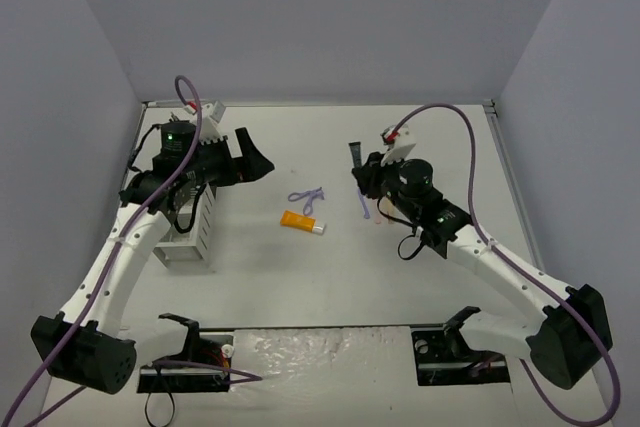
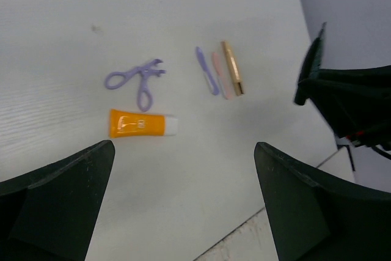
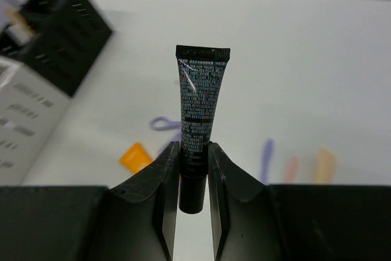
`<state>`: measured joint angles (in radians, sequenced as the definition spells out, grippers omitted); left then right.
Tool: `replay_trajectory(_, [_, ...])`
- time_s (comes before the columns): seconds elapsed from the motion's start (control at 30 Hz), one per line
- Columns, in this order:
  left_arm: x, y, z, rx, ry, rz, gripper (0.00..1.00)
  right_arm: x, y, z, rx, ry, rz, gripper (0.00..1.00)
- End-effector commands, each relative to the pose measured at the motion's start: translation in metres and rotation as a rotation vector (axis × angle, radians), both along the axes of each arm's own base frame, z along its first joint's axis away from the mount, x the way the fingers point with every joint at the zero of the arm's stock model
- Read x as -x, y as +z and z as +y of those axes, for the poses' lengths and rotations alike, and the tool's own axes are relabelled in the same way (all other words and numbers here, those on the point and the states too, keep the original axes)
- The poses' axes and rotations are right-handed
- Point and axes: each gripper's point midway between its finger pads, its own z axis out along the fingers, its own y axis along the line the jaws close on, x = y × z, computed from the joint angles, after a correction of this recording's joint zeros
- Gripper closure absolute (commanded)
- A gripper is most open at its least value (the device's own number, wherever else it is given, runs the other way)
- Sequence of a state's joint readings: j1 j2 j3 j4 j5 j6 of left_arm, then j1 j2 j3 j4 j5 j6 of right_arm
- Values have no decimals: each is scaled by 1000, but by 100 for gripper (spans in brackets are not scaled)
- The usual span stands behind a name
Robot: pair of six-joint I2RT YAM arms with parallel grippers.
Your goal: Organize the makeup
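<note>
Reaching over mid-table, right gripper (image 3: pixel 193 151) clamps black tube (image 3: pixel 201 90) by one end; left gripper (image 2: pixel 183 151), raised beside rack (image 1: pixel 195 237), gapes wide.

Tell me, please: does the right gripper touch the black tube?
Touching. The right wrist view shows the right gripper closed on the black tube, one finger pressed against each side of its lower end.

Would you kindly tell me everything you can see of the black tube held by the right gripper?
The black tube is a small squeeze tube, seemingly soft plastic, covered in fine pale print. Its flat crimped end points away from the right gripper; its plain black cap end sits pinched between the two fingers. Only the fingers touch it.
</note>
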<state>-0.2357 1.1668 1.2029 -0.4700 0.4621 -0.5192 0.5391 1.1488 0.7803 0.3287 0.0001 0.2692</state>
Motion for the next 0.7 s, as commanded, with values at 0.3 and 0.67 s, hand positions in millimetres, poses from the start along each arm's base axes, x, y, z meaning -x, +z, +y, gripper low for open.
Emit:
replay_trajectory(0.3, [27,100,-81,235,-151,-212,3,80,98,136,-78,576,-355,99])
replay_trajectory(0.67, [25,78,-103,199,-142,-161,22,85,98,150,-87,602,-361,98])
